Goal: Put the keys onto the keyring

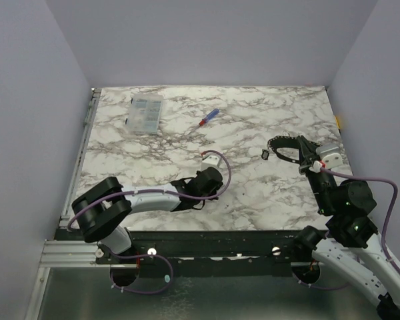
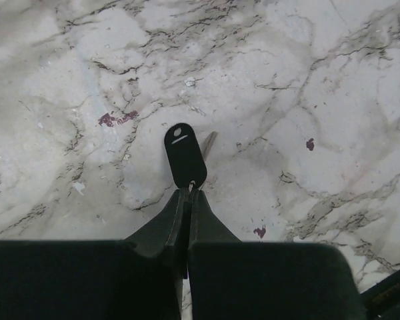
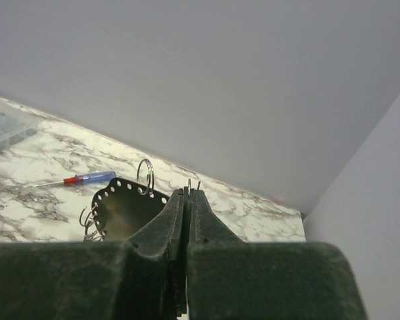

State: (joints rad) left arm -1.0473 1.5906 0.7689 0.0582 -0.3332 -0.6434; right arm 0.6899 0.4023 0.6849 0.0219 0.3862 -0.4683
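Observation:
My left gripper (image 2: 189,191) is shut on a tiny key (image 2: 185,157), whose black oval head sticks out past the fingertips just above the marble. A short pale blade shows beside the head. In the top view the left gripper (image 1: 205,187) is mid-table and hides that key. My right gripper (image 3: 189,190) is shut on a thin metal piece of the keyring (image 3: 123,208). The keyring looks like a dark strip with a row of holes, curved into a loop and bearing split rings. It is held above the table at the right (image 1: 283,145). A second small black key (image 1: 265,155) is at its left end.
A red-and-blue screwdriver (image 1: 209,118) lies at the back middle of the marble table (image 1: 253,200); it also shows in the right wrist view (image 3: 87,179). A clear compartment box (image 1: 145,114) stands at the back left. Walls enclose the table on three sides.

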